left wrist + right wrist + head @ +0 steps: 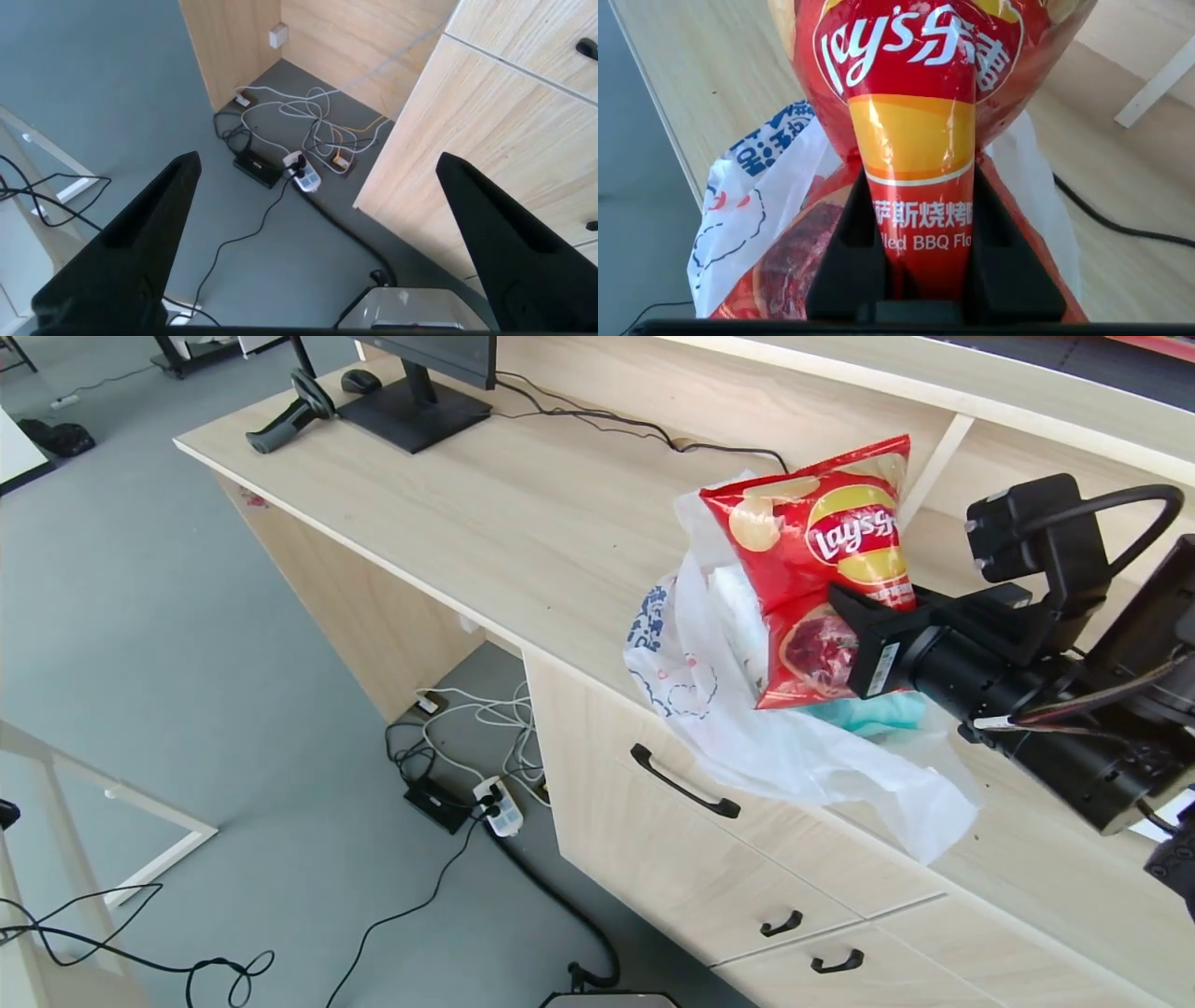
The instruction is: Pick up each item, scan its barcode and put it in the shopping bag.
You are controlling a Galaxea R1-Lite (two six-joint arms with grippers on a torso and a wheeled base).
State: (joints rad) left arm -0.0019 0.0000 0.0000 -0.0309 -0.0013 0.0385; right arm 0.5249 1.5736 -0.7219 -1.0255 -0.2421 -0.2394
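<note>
- Right claw [924,224] is clamped on the lower half of the red chip bag [822,541], one finger on each side of the pack, pinching it so the foil creases between them.
- Chip bag stands upright in that grip at the near end of the table [523,513], right at the mouth of the shopping bag [794,756]; whether its lower edge touches the plastic I cannot tell.
- Shopping bag is thin white plastic with blue print, lying slumped on the table's front edge, part of it hanging over above the drawers.
- Teal item [882,714] shows in the bag, just under the chip bag.
- Left claw [318,163] is held higher than the table top, in front of the table, with its fingers spread wide and nothing between them, above the grey floor.
- Power strip [304,177] and a tangle of cables lie on the floor in the gap under the table, beside the drawer unit with its black handle [684,782].
- Barcode scanner [285,415] lies at the far end of the table, well apart from the shopping bag.
- Monitor stand [415,415] sits just beside the scanner, with a black mouse [359,380] behind them.
</note>
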